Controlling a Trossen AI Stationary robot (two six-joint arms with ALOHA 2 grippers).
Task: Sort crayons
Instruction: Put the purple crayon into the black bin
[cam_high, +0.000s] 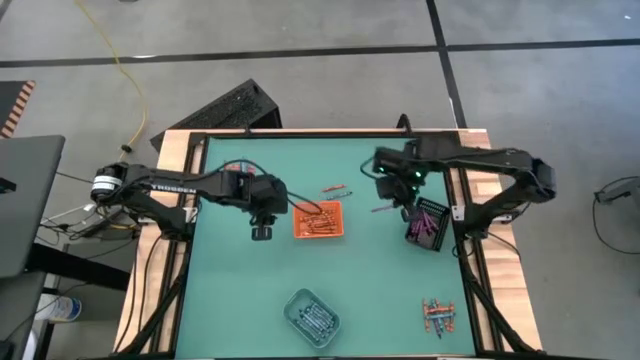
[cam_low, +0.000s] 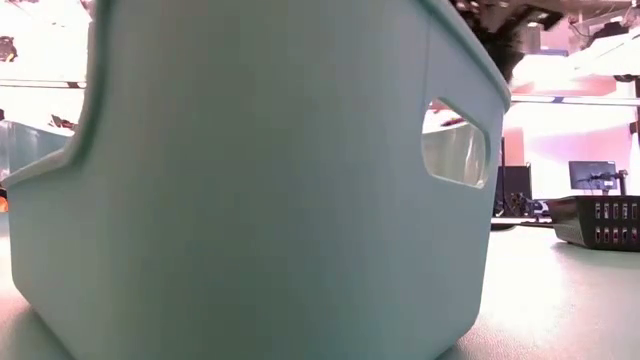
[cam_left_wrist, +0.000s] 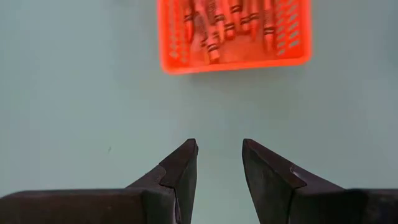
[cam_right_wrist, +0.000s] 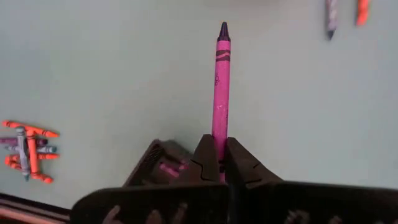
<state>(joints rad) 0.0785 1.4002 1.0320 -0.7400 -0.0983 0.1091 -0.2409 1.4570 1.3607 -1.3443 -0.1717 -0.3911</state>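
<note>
Green table mat under both my arms. My right gripper is clenched on a magenta crayon, held above the mat just beside the black tray of purple crayons. Loose crayons lie near the mat's front right corner. My left gripper hangs empty, fingers parted, just beside the orange tray of orange crayons. A teal bin holds the blue-grey ones.

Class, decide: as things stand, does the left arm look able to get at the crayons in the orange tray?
Probably yes. The left gripper hangs beside the orange tray, jaws apart and empty, and the tray's crayons lie uncovered with only bare mat between.
</note>
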